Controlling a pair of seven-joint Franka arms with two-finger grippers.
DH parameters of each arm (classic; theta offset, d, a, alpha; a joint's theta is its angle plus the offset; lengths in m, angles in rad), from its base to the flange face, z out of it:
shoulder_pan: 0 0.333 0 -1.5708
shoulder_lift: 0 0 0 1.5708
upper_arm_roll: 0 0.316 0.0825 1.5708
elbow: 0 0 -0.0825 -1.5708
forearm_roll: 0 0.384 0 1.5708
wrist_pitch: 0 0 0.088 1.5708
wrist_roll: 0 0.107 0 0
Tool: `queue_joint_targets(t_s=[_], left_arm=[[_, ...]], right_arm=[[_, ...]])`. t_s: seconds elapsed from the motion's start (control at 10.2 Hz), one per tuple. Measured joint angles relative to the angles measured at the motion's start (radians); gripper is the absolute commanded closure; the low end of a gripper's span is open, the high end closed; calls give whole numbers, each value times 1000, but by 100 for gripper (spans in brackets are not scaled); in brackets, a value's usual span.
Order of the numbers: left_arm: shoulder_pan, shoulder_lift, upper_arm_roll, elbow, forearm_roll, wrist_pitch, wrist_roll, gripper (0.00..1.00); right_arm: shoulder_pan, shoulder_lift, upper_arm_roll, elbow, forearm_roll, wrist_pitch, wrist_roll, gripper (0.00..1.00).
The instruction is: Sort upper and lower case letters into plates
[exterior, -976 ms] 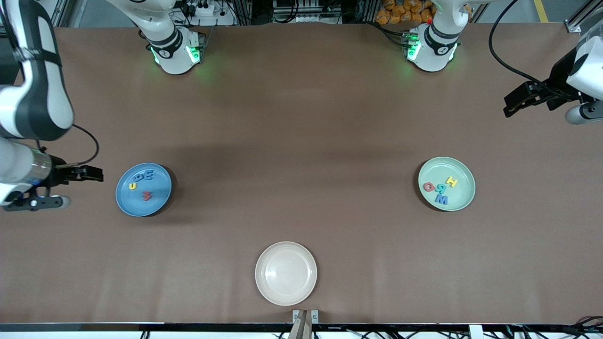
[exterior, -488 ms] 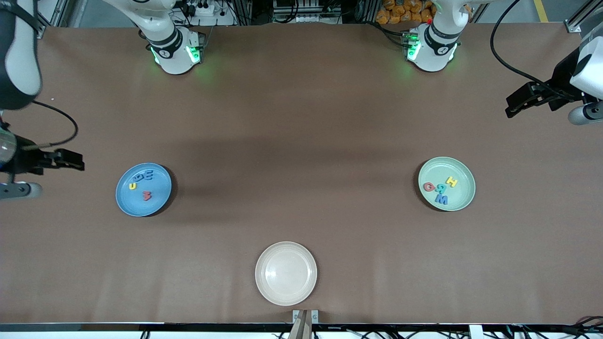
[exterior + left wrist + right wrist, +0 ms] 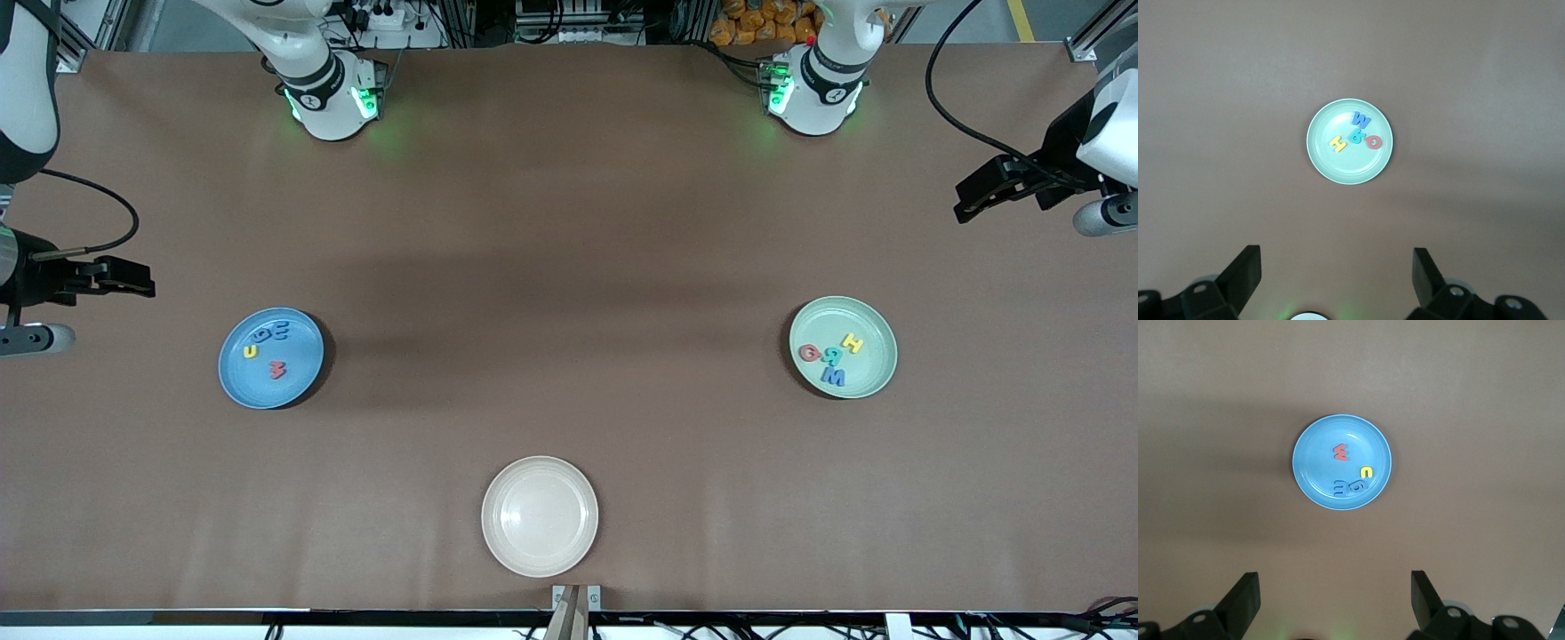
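The blue plate point(image 3: 293, 378) holds four letters: a yellow one point(image 3: 251, 352), two blue ones point(image 3: 278, 332) and a red one point(image 3: 277, 369). It also shows in the right wrist view point(image 3: 1313, 470). The mint green plate point(image 3: 876, 360) holds a red letter point(image 3: 808, 353), a teal one point(image 3: 832, 356), a yellow one point(image 3: 853, 342) and a blue one point(image 3: 833, 377). It also shows in the left wrist view point(image 3: 1337, 167). My right gripper point(image 3: 135, 284) point(image 3: 1333, 583) is open and empty, high over the table's edge at the right arm's end. My left gripper point(image 3: 971, 201) point(image 3: 1335, 260) is open and empty, high at the left arm's end.
An empty beige plate point(image 3: 540, 551) sits near the table's front edge, midway between the two arms' ends. The arm bases point(image 3: 329, 98) stand along the edge farthest from the front camera.
My right arm has drawn back from beside the blue plate, toward the table's edge at its own end and higher. The left arm has hardly moved.
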Motion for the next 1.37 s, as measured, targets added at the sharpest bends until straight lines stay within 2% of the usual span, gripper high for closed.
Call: queue_joint_targets(t_s=[0.29, 0.39, 0.59, 0.68, 0.98, 1.37], left_arm=[[0, 0, -2, 1, 0, 0, 0, 0], [-1, 0, -5, 3, 0, 0, 0, 0], [-3, -1, -8, 7, 0, 0, 0, 0], [-3, -2, -9, 8, 0, 0, 0, 0], [-3, -5, -9, 8, 0, 0, 0, 0], [-2, -5, -9, 8, 0, 0, 0, 0]], right_arm=[[29, -42, -5, -10, 1, -19, 9, 0], [53, -65, -23, -34, 10, -17, 24, 0], [140, -109, -125, -85, 45, 0, 33, 0], [161, -131, -149, -114, 52, 13, 34, 0], [164, -166, -157, -163, 59, 42, 34, 0], [164, -178, -159, -175, 60, 48, 34, 0]])
